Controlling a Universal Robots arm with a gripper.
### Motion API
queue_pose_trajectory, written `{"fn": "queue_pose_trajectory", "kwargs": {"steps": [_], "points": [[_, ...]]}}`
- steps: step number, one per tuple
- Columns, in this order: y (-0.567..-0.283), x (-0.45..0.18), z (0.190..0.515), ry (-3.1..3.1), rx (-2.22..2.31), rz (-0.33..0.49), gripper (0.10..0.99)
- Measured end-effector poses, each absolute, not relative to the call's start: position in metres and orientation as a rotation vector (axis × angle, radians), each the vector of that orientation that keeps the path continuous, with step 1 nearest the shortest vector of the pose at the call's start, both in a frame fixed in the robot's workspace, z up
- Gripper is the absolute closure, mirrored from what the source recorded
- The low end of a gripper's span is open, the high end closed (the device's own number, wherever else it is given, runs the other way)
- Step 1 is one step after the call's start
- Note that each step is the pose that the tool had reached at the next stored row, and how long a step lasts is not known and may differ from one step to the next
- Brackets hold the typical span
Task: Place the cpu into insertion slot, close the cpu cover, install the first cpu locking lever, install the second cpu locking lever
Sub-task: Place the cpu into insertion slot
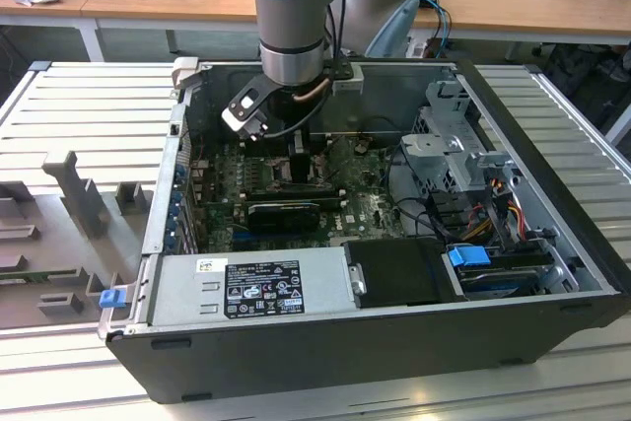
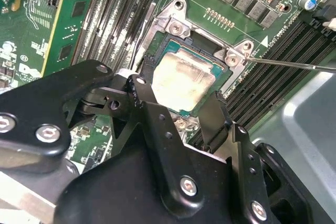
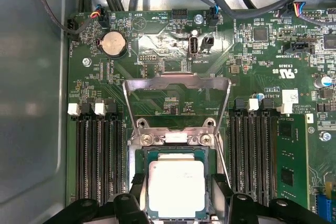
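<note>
cpu point(image 3: 176, 188) in insertion slot point(image 2: 202, 47), straddled by gripper point(image 3: 178, 180); not gripped

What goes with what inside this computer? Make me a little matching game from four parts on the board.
Things:
1. cpu
2. cpu cover
3. coin battery
4. memory slots

Descriptions:
A. long and black, in rows on both sides of the cpu
B. round and silvery
C. swung open, with the green board showing through its window
D. pale silvery square face

Pairs: 1-D, 2-C, 3-B, 4-A.
</note>
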State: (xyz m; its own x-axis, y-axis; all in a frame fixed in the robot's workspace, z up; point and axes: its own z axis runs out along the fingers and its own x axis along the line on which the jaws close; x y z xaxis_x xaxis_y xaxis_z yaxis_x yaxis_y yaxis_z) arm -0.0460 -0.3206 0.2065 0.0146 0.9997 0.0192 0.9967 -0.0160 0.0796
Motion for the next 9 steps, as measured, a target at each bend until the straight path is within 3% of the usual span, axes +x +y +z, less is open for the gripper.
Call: {"fn": "queue_pose_trajectory", "kwargs": {"steps": [9], "points": [[-0.3207, -0.046, 0.215, 2.171, 2.204, 0.104, 0.482]]}}
